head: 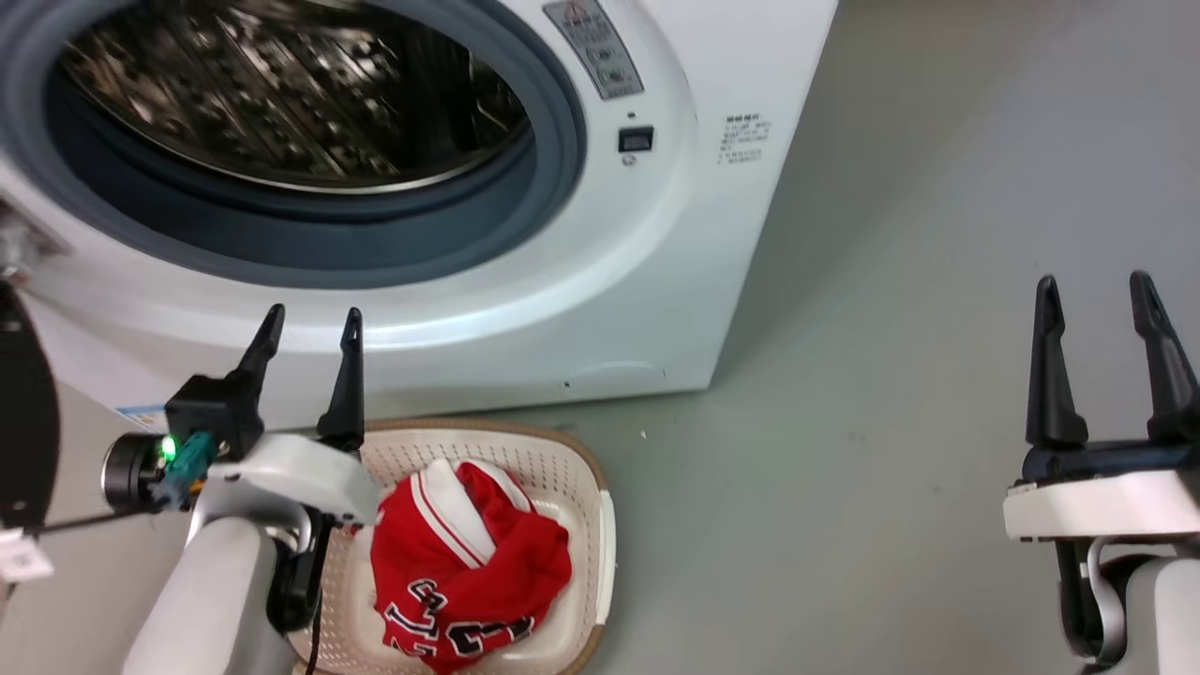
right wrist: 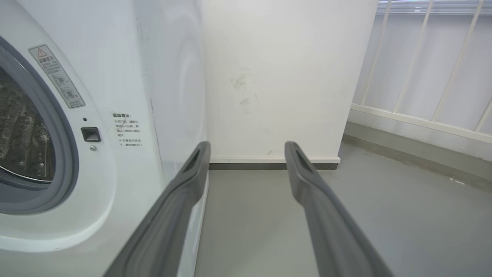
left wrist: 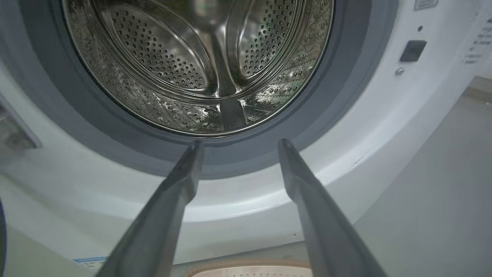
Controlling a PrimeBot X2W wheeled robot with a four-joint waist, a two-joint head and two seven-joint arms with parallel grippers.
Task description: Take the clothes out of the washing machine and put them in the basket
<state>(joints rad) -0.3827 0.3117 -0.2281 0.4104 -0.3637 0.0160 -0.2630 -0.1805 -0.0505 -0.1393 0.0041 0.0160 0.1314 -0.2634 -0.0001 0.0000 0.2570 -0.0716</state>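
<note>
In the head view the washing machine (head: 600, 281) takes up the upper left, from nine to one o'clock, its porthole open onto the perforated steel drum (head: 281, 94); at six o'clock, on the grey floor (head: 844, 450) just in front of the machine, sits the basket (head: 605, 525), and the clothes (head: 469, 562), red with white trim and black lettering, lie bunched inside it; the left gripper (head: 314, 312) stands at eight o'clock by the basket's left rim, its claw moderately wide and empty; the right gripper (head: 1094, 279) stands at four o'clock over bare floor, well apart from the basket, likewise spread and holding nothing. In the left wrist view the fingers (left wrist: 169, 207) rise apart, tips in front of the grey gasket (left wrist: 346, 96) beneath the drum; a strip of the basket's rim shows at six o'clock between them. In the right wrist view the fingers (right wrist: 173, 207) stand apart, pointing at a white wall (right wrist: 276, 77); the washing machine lies at nine o'clock; a white railing (right wrist: 423, 96) stands at two o'clock.
</note>
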